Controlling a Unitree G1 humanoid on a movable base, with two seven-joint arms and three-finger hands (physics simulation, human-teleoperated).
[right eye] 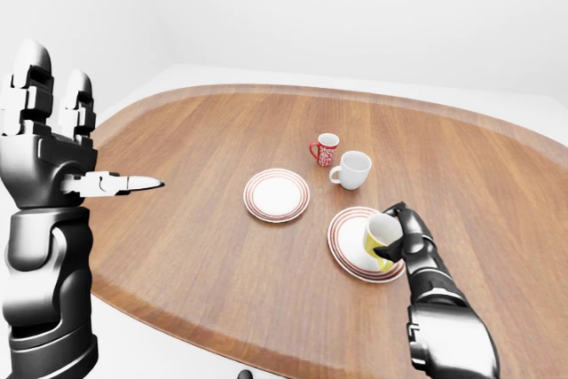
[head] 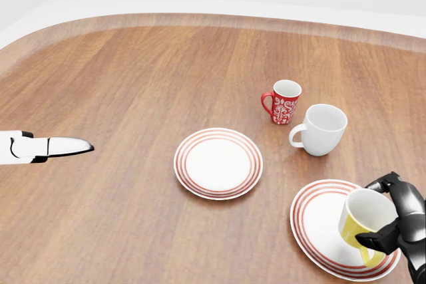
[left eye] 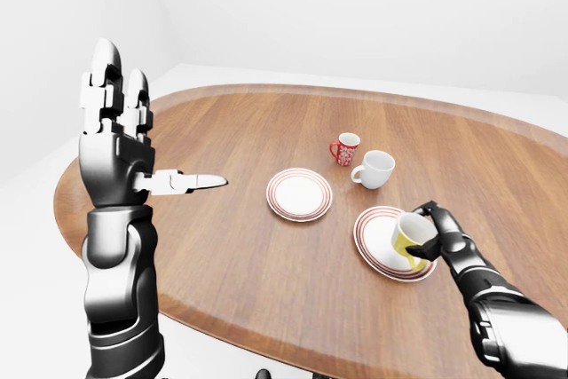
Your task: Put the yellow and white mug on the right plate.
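While gripped: yellow and white mug (head: 365,221) tilted in right hand (head: 399,221), fingers closed round it
Mug over: right plate's (head: 319,231) right edge
Axis: mouth leans up-right
Left hand (left eye: 120,144): spread open, far off, idle

glossy dark-grey segmented arms, left hand (left eye: 115,161) with pale silver-white jointed fingers (left eye: 108,73).

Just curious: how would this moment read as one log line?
right hand: shut on yellow and white mug, tilted | over right plate | left hand: open, raised
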